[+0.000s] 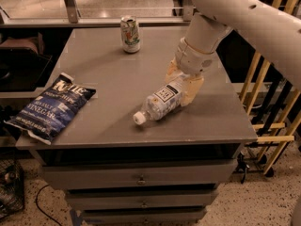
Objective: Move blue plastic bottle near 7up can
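Note:
The blue plastic bottle (161,102) lies on its side on the grey table (117,79), right of the middle, with its white cap pointing to the front left. My gripper (181,83) reaches down from the upper right and straddles the bottle's base end. Its two tan fingers (192,89) are closing in on either side of the bottle. The 7up can (130,34) stands upright near the table's far edge, well apart from the bottle and to its back left.
A dark blue chip bag (49,106) lies at the table's front left and overhangs the edge. Drawers sit below the tabletop. Wooden rails (270,102) stand to the right of the table. A dark shelf stands to the left.

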Tool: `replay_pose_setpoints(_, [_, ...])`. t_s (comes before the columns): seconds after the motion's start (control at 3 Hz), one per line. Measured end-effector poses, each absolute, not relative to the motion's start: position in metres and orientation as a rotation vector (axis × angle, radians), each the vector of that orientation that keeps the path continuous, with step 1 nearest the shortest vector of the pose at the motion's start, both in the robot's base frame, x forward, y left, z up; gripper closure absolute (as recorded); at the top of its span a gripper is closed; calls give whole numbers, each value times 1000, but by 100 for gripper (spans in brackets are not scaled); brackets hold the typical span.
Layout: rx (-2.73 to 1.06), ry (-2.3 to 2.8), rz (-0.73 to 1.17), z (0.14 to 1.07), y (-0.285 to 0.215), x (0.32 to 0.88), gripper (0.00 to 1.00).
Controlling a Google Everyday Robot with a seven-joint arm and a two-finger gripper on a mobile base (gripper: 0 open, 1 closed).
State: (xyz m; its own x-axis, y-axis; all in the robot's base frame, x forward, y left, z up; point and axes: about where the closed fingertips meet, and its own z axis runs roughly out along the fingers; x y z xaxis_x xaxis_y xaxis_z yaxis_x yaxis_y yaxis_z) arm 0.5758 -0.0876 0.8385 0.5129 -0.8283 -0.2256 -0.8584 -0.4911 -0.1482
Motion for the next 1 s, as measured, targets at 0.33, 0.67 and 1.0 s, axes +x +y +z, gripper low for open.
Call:
replay_pose_setpoints(0.33, [-2499, 1456, 149, 844, -92, 585, 71])
replay_pose_setpoints(0.67, [-2453, 1525, 99, 859, -101, 595, 95])
replay_pose_setpoints(1.0, [-2347, 1619, 89, 882, -111, 601, 100])
